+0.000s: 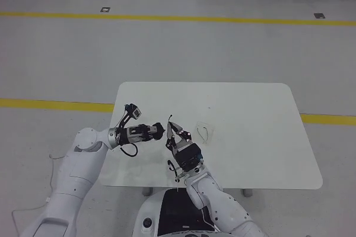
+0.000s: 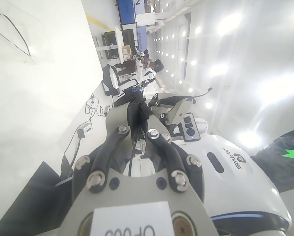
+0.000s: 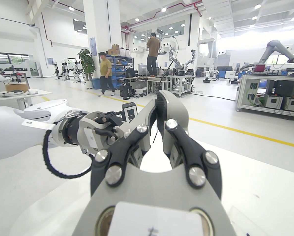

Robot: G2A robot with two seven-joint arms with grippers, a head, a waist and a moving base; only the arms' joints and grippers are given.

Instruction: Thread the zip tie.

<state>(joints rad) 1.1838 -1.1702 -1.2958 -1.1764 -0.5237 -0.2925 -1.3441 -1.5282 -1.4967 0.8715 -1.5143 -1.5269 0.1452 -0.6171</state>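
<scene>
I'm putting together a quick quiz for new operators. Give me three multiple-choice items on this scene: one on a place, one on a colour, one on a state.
1. Where does the clear bag lie?
A. on the table
B. on the floor
C. on a shelf

2. What colour is the zip tie?
A. white
B. black
C. yellow

3. How is the right claw?
A. wide open
B. shut on the bag
C. shut on the zip tie

Answers:
1. A, as the top view shows the bag flat on the white tabletop just beyond the right claw.
2. B, as the tie is a thin black strip in the right wrist view.
3. C, as the fingers press together with the strip running between them and sticking out past their tips.
</scene>
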